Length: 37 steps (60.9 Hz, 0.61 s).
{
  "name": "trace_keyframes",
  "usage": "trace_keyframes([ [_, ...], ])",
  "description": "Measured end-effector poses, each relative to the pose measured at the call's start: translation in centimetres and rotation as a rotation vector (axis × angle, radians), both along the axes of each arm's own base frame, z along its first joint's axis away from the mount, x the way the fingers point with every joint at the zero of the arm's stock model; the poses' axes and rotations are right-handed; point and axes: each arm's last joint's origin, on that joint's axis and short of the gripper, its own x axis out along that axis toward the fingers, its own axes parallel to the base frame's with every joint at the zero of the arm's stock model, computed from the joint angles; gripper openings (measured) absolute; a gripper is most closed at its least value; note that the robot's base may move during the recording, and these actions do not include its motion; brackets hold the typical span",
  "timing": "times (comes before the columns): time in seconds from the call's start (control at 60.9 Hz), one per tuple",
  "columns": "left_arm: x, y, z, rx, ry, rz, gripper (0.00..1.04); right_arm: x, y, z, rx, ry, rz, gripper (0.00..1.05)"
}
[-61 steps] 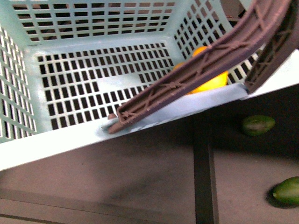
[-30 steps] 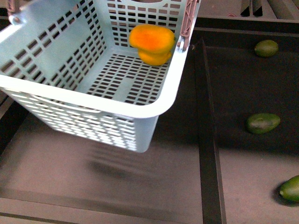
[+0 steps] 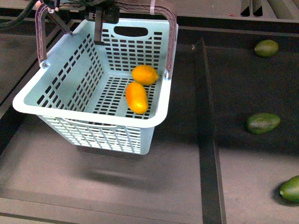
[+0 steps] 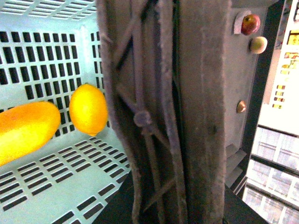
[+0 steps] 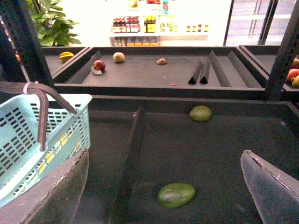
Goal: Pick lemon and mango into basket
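Closest to me in front view, the basket (image 3: 88, 126) hangs tilted off the dark shelf (image 3: 140, 186). On its floor I see the mango (image 3: 137, 97), with the lemon (image 3: 145, 74) just behind it. Further back, my left gripper (image 3: 100, 14) clamps the brown handle (image 3: 169, 32). My right gripper (image 5: 163, 186) is spread wide, holding nothing, over an avocado (image 5: 176, 194).

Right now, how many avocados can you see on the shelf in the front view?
3, all right of the basket: one far back, one midway, one nearest, cut by the picture's edge. More may lie out of view.
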Motion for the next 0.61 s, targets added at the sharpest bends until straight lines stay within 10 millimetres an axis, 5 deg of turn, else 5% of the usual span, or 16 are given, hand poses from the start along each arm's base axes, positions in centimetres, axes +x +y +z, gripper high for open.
trace_keyframes([
  [0.197,-1.8,-0.7,-0.8,0.019,0.039,-0.025,0.17,0.0,0.0,0.0,0.0,0.0,0.0,0.96],
  [0.394,-3.0,-0.3,0.0,0.003,0.051,-0.001,0.52,0.0,0.0,0.0,0.0,0.0,0.0,0.96],
  [0.607,-6.2,2.1,3.5,0.051,0.032,0.094,0.9,0.0,0.0,0.0,0.0,0.0,0.0,0.96],
])
